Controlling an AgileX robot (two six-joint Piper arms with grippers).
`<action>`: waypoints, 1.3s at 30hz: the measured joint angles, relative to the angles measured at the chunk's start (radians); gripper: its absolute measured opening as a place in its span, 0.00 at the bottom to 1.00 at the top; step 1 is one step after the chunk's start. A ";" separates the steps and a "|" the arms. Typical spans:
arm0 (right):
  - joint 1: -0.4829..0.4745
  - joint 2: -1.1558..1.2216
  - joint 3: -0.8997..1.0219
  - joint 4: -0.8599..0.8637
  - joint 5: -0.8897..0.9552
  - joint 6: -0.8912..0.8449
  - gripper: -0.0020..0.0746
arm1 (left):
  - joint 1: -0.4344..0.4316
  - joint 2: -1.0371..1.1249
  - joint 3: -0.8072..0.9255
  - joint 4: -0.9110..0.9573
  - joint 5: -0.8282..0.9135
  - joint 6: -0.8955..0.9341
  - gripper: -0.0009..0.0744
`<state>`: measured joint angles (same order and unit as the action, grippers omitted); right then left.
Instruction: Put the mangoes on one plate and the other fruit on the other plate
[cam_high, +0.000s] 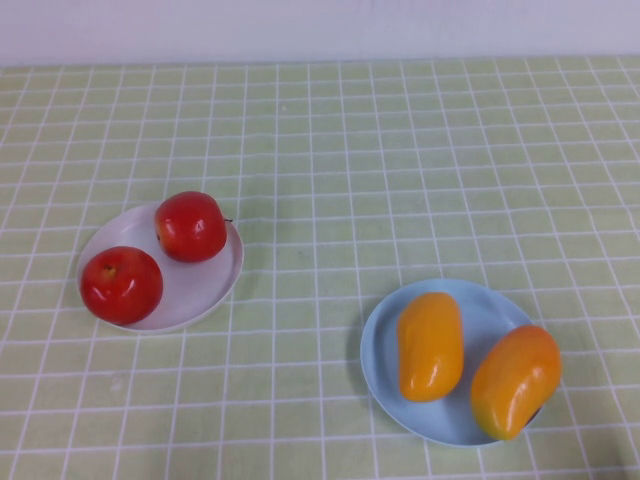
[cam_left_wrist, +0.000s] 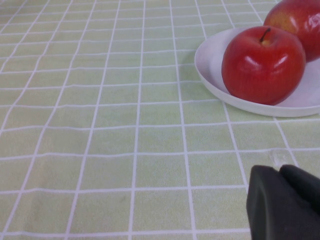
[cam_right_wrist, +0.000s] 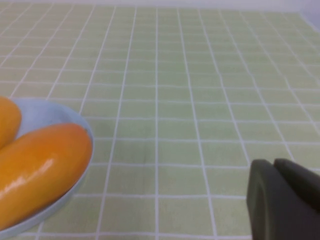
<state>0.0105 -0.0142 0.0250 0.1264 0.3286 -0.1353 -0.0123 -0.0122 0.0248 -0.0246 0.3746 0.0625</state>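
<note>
Two red apples (cam_high: 121, 284) (cam_high: 190, 226) rest on the white plate (cam_high: 205, 285) at the table's left. Two orange-yellow mangoes (cam_high: 430, 345) (cam_high: 516, 381) lie on the light blue plate (cam_high: 480, 315) at the front right. The high view shows neither arm. My left gripper (cam_left_wrist: 280, 172) is shut and empty, hovering over bare cloth short of the white plate (cam_left_wrist: 212, 60) and the nearer apple (cam_left_wrist: 263, 64). My right gripper (cam_right_wrist: 275, 167) is also shut and empty, off to the side of the blue plate (cam_right_wrist: 47, 112), where one mango (cam_right_wrist: 42, 167) reaches the rim.
A green checked tablecloth (cam_high: 400, 170) covers the whole table, and a pale wall (cam_high: 320, 25) runs along the far edge. Bare cloth lies between the two plates and behind them.
</note>
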 joint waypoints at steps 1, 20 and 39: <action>0.000 0.000 0.000 0.007 0.012 -0.003 0.01 | 0.000 0.000 0.000 0.000 0.000 0.000 0.01; 0.000 0.000 0.000 0.021 0.018 -0.019 0.01 | 0.000 0.000 0.000 0.000 0.000 0.000 0.01; 0.000 0.000 0.000 0.021 0.020 -0.021 0.01 | 0.000 0.000 0.000 0.000 0.000 0.000 0.01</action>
<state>0.0105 -0.0142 0.0250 0.1474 0.3484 -0.1566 -0.0123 -0.0122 0.0248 -0.0246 0.3746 0.0625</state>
